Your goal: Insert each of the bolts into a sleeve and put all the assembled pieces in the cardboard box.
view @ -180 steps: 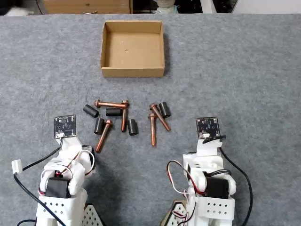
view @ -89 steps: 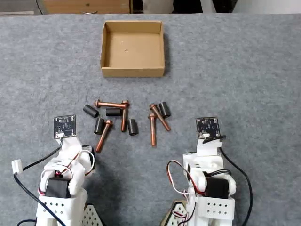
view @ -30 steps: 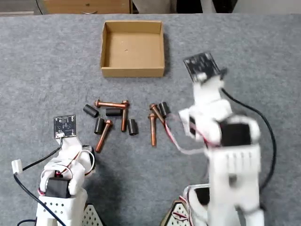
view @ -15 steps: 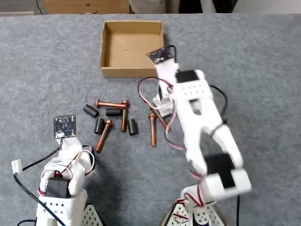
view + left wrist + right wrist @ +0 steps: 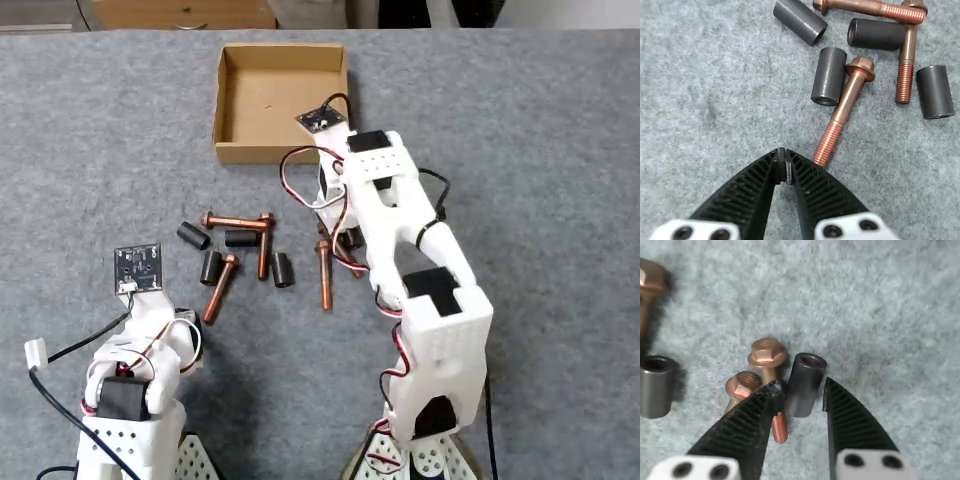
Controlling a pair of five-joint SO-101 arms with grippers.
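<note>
My right gripper (image 5: pixel 801 386) is open, its fingers on either side of a black sleeve (image 5: pixel 804 384) that lies on the grey felt. Two copper bolts (image 5: pixel 767 354) lie near that sleeve, heads away from me. In the high view my right arm (image 5: pixel 385 200) stretches over this sleeve (image 5: pixel 351 238) and partly hides it. My left gripper (image 5: pixel 785 161) is shut and holds nothing, just short of the threaded end of a copper bolt (image 5: pixel 842 112) beside another sleeve (image 5: pixel 829 75). The open cardboard box (image 5: pixel 283 153) stands farther back with nothing in it.
Several more bolts (image 5: pixel 237 221) and sleeves (image 5: pixel 283 270) lie scattered between the two arms. My left arm (image 5: pixel 135 340) sits folded at the near left edge. Grey felt stretches wide to the right and left of the box.
My right arm has risen from its folded rest and swung forward and left over the bolts, bringing its open gripper down around a sleeve. The left arm and the parts have not moved.
</note>
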